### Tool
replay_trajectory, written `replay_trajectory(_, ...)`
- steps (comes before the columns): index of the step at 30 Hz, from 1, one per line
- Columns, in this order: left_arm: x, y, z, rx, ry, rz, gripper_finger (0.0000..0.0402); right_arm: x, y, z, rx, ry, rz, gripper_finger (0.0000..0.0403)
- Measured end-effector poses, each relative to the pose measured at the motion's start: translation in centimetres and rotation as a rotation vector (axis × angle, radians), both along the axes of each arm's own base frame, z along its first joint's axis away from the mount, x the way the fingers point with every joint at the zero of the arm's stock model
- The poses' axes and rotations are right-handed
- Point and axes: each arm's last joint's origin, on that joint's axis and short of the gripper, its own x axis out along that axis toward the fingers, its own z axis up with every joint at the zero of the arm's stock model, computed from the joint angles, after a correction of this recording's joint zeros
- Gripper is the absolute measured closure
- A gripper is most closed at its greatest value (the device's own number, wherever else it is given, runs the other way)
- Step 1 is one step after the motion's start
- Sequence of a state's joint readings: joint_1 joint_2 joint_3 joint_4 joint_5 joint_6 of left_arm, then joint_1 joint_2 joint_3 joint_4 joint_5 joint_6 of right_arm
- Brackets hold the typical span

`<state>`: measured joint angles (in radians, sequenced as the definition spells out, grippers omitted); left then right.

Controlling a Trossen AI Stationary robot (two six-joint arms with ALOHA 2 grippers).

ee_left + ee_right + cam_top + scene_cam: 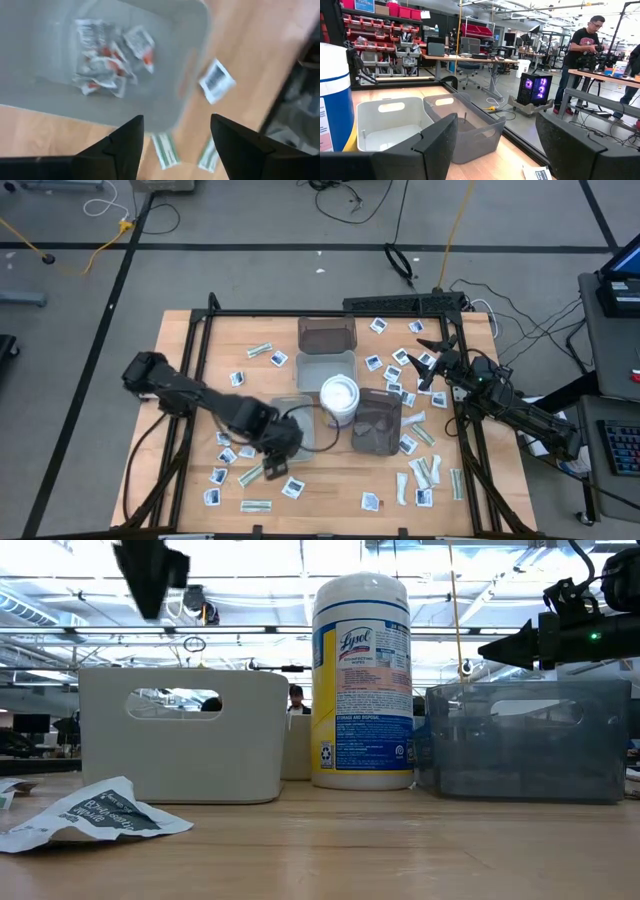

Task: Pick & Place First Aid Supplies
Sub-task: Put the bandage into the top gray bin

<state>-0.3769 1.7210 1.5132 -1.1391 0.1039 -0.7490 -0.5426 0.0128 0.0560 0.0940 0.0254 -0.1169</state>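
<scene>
The left gripper hangs over the rim of a grey tray, fingers apart and empty. Several packets lie crumpled in that tray; 1 square packet and 2 strips lie on the table just outside it. More packets are scattered across the table around the white tub. The right gripper waits near the table's right side, fingers spread wide, holding nothing.

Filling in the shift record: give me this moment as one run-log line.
left gripper: open, empty, over grey tray | packets: in tray | right gripper: open, empty, raised
</scene>
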Motion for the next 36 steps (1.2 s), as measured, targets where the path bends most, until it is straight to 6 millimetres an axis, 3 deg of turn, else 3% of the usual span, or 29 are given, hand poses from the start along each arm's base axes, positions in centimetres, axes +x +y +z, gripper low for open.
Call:
replay_trajectory(6, -3.2, -2.8, -0.1, -0.031, -0.034, -0.058, 0.0184, 0.0, 0.0, 0.0, 0.000, 0.000, 0.000, 0.0140)
replay_trajectory(19, -8.6, -6.4, -4.7, -0.096, 0.056, 0.078, 0.0189, 0.0, 0.0, 0.0, 0.000, 0.000, 0.000, 0.0140)
replay_trajectory(26, -8.9, -7.2, -8.5, -0.072, 0.074, 0.136, 0.0197, 0.0, 0.0, 0.0, 0.000, 0.000, 0.000, 0.0140)
replay_trajectory(36, -8.4, -7.6, -12.5, 0.040, 0.053, 0.205, 0.0220, 0.0, 0.0, 0.0, 0.000, 0.000, 0.000, 0.0140)
